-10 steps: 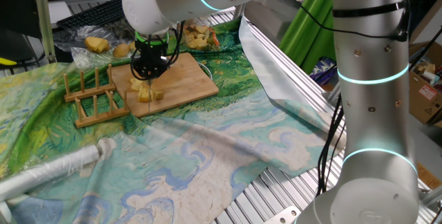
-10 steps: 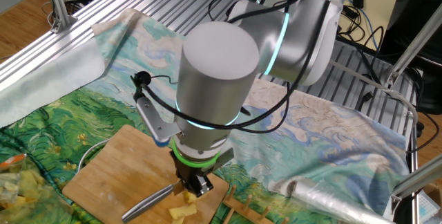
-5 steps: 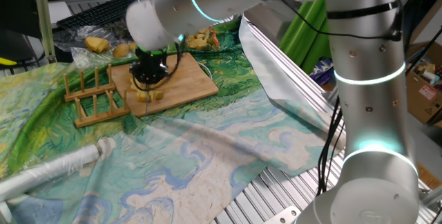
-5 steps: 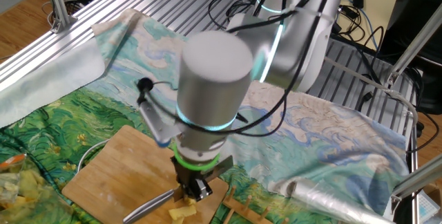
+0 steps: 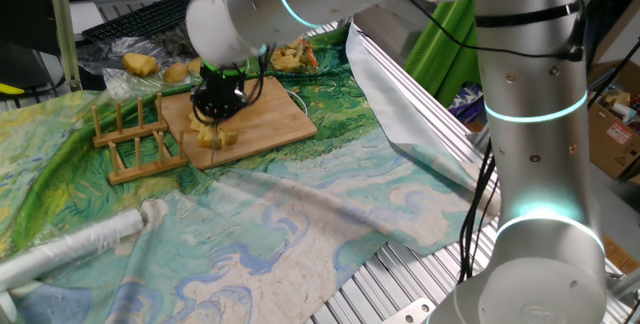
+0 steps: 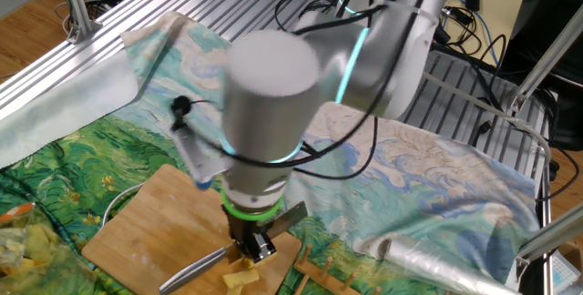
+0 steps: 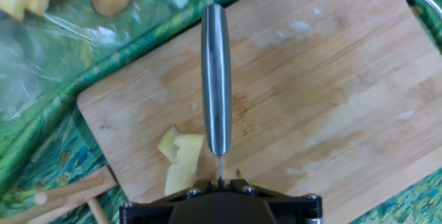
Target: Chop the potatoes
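Observation:
Pale-yellow potato chunks (image 7: 181,160) lie near the front edge of the wooden board (image 7: 331,99). My gripper (image 7: 218,182) is shut on a knife whose steel handle (image 7: 215,79) points away from me. Its thin blade is seen edge-on just right of the chunks. In one fixed view the gripper (image 5: 216,114) stands low over the potato chunks (image 5: 215,136) on the board (image 5: 275,114). In the other fixed view the gripper (image 6: 251,248) is just above the chunks (image 6: 239,279), and the knife handle (image 6: 191,268) sticks out to the left over the board (image 6: 146,222).
A wooden dish rack (image 5: 135,142) stands right beside the board. A plastic bag with whole potatoes (image 5: 140,64) and peels (image 5: 290,56) lies behind it. A foil-wrapped roll (image 5: 80,244) lies on the patterned cloth at the front left.
The wrist has moved slightly down and turned a little. The knife stays gripped at the potato chunks, which lie about where they were.

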`<state>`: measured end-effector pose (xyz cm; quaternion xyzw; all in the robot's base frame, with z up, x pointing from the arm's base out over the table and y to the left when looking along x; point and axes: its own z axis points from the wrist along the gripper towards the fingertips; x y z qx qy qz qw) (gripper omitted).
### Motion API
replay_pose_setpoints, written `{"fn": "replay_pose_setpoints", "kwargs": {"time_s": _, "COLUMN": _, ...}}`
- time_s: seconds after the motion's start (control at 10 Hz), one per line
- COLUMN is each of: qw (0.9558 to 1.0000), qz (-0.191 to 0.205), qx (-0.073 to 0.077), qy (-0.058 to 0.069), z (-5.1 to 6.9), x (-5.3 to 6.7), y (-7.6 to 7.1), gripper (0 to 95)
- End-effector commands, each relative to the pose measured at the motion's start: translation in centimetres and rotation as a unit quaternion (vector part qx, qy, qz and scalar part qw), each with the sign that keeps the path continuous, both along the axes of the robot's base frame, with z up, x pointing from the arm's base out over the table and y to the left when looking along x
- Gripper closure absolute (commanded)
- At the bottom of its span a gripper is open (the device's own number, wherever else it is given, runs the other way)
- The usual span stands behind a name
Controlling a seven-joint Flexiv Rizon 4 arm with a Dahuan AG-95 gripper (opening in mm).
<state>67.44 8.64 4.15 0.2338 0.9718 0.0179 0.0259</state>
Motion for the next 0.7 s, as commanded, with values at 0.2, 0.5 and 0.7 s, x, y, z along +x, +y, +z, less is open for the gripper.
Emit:
{"fn": "replay_pose_setpoints", "kwargs": {"time_s": 0.2, "qw": 0.9997, "qz": 0.015, "qx": -0.007, "qy": 0.019, "z": 1.2, "x": -0.2, "y": -0.3, "gripper": 95.0}}
{"fn": "replay_pose_setpoints", "kwargs": {"time_s": 0.5, "qw": 0.9991, "qz": 0.027, "qx": 0.004, "qy": 0.032, "z": 3.5, "x": -0.4, "y": -1.1, "gripper": 95.0}}
{"fn": "replay_pose_setpoints", "kwargs": {"time_s": 0.7, "qw": 0.9971, "qz": 0.069, "qx": -0.013, "qy": 0.03, "z": 4.3, "x": -0.2, "y": -1.7, "gripper": 95.0}}
